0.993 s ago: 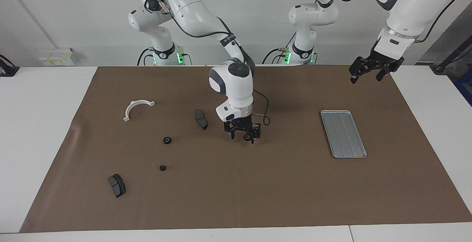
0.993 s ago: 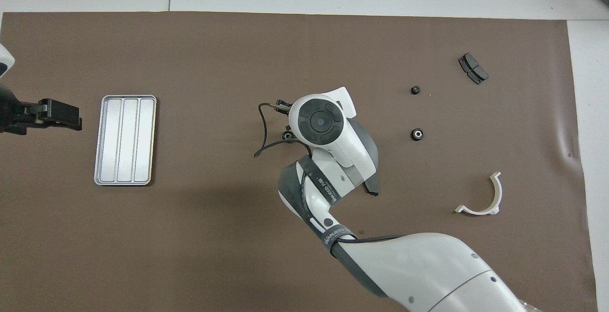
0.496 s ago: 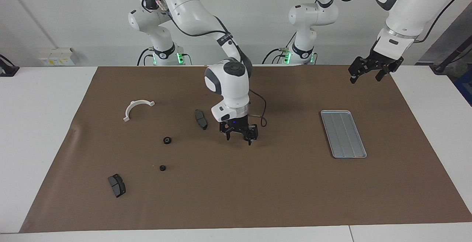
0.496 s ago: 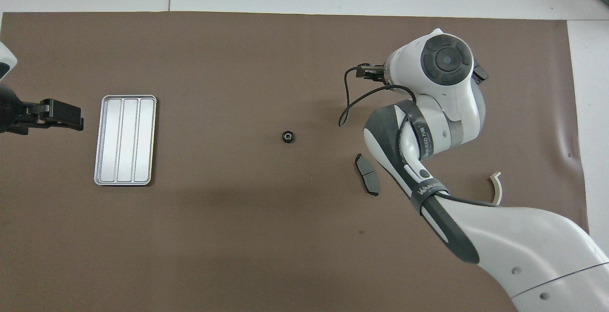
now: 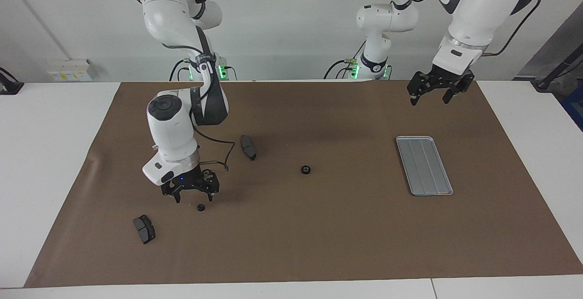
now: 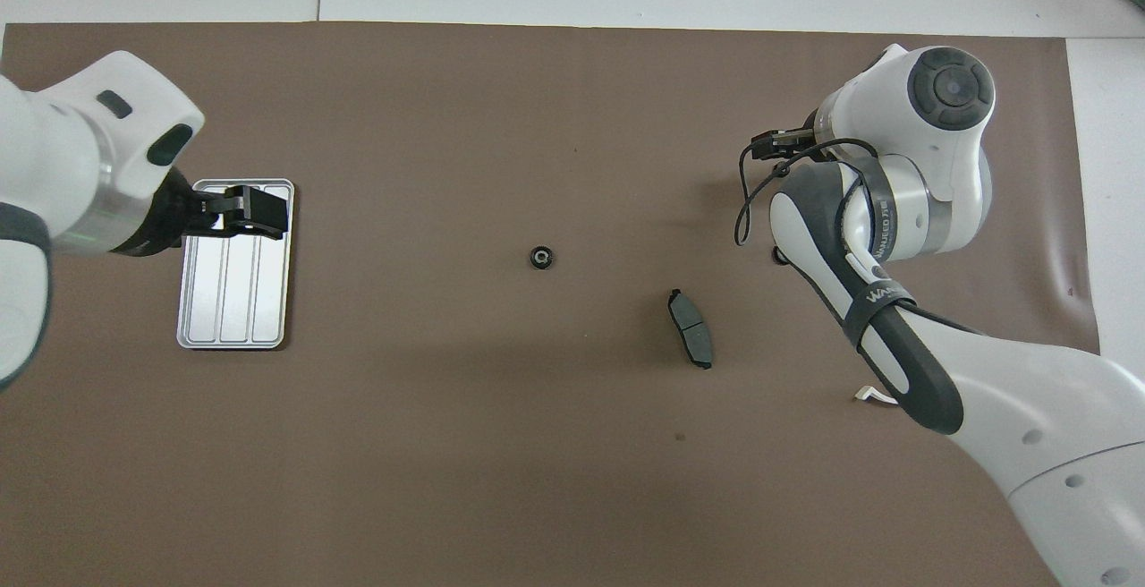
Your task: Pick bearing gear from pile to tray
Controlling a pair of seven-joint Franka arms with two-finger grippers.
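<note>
The right gripper (image 5: 191, 195) has swung over the pile's gear (image 5: 200, 207).

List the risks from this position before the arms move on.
1. The right gripper hangs low beside a small gear; descending off-centre could knock it away.
2. One gear lies alone mid-mat, outside the tray, and may be left unplaced.
3. The left gripper hangs above the tray's end, risking crowding any drop-off.

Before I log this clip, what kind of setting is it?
Probably a robotics lab bench: two white arms mounted at a white table covered by a brown paper mat, with small black round gears and a flat silver-grey metal tray laid out for sorting.
</note>
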